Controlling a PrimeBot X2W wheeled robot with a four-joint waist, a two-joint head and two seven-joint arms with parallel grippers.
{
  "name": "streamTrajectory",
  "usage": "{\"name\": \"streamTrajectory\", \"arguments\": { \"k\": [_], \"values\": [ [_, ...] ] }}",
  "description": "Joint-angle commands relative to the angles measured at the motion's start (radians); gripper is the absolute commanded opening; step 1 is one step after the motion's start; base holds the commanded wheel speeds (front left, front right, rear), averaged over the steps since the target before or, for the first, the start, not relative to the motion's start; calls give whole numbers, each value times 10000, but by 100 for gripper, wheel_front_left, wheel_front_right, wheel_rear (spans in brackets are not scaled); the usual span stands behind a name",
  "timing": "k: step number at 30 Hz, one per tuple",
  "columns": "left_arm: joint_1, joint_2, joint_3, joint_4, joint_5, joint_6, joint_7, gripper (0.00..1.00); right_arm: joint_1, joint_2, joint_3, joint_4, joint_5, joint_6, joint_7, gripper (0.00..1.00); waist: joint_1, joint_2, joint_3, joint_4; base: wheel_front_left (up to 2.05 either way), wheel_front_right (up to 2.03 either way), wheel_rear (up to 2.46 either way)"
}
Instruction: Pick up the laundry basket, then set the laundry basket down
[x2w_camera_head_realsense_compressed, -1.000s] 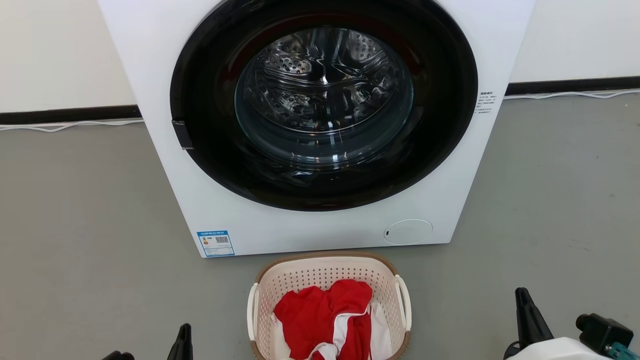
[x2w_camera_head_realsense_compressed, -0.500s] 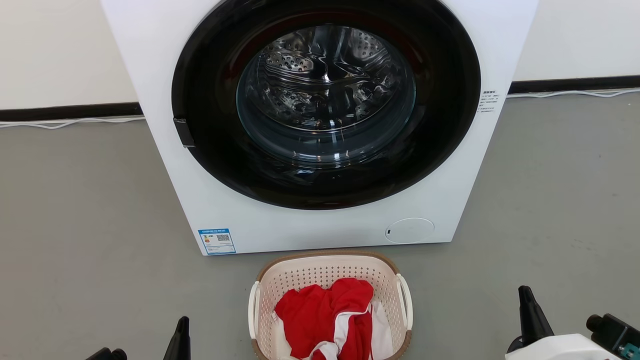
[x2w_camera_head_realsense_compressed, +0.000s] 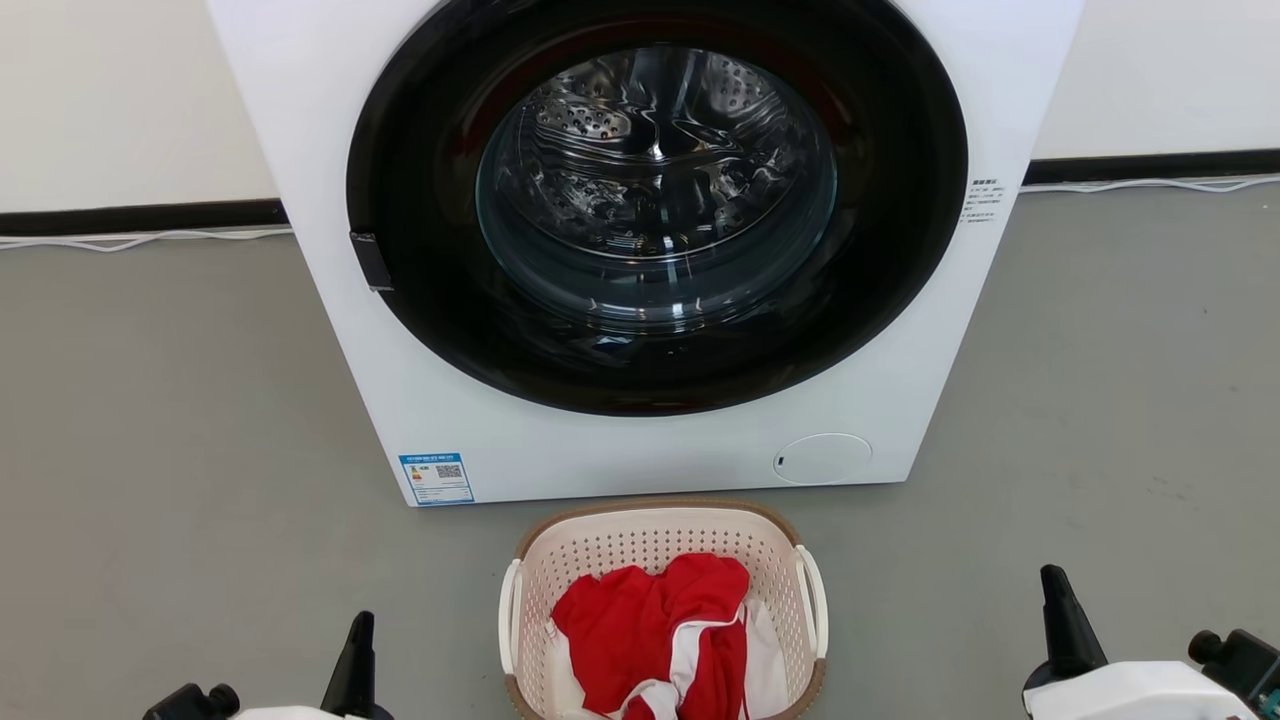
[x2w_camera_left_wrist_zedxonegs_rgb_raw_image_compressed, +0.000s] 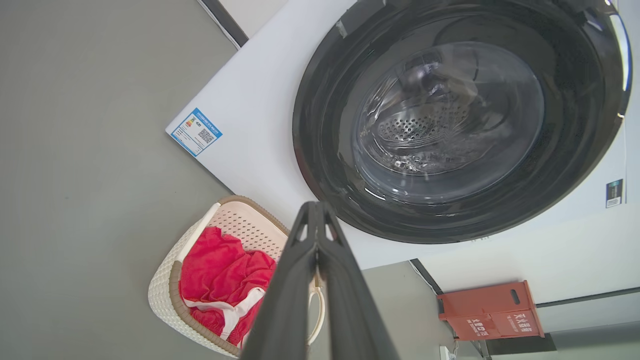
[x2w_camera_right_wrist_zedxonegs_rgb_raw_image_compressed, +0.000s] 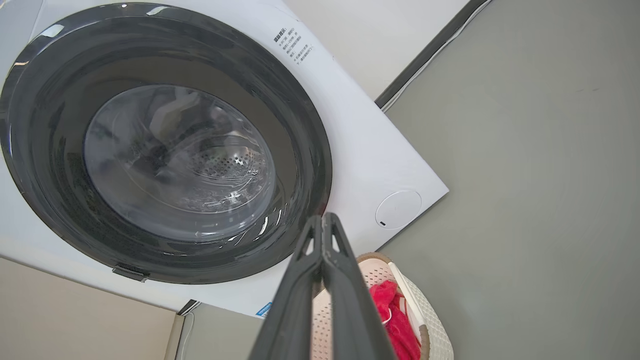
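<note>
Laundry basket (x2w_camera_head_realsense_compressed: 650, 545) on floor (x2w_camera_head_realsense_compressed: 180, 450) just before washing machine (x2w_camera_head_realsense_compressed: 620, 455), clothes (x2w_camera_head_realsense_compressed: 640, 630) inside, left claw (x2w_camera_head_realsense_compressed: 361, 622) left of it, right claw (x2w_camera_head_realsense_compressed: 1052, 577) right

Bright even light, soft shadows, glints on the door glass (x2w_camera_head_realsense_compressed: 655, 190), wrist views bowed at edges.

Grey floor (x2w_camera_head_realsense_compressed: 150, 400) across the lower frame, white wall (x2w_camera_head_realsense_compressed: 120, 90) along the top with black baseboard (x2w_camera_head_realsense_compressed: 140, 216) and white cable (x2w_camera_head_realsense_compressed: 130, 240) at its foot, white washer (x2w_camera_head_realsense_compressed: 600, 460) top centre with dark round glass door (x2w_camera_head_realsense_compressed: 655, 180), even light, red box (x2w_camera_left_wrist_zedxonegs_rgb_raw_image_compressed: 487, 311) lower right in the left wrist view.
</note>
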Motion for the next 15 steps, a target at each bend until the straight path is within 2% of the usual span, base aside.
{"name": "streamTrajectory", "arguments": {
  "k": [1,15],
  "values": [
    [-592,89,214,-311,-244,-92,83,0,-562,-89,98,-319,324,39,80,0,-1,-1,5,5,0,0,0],
    [-799,105,381,-454,-1586,-186,495,0,-665,-96,104,-528,2097,41,485,0,-1,-1,55,53,0,0,0]
  ]
}}
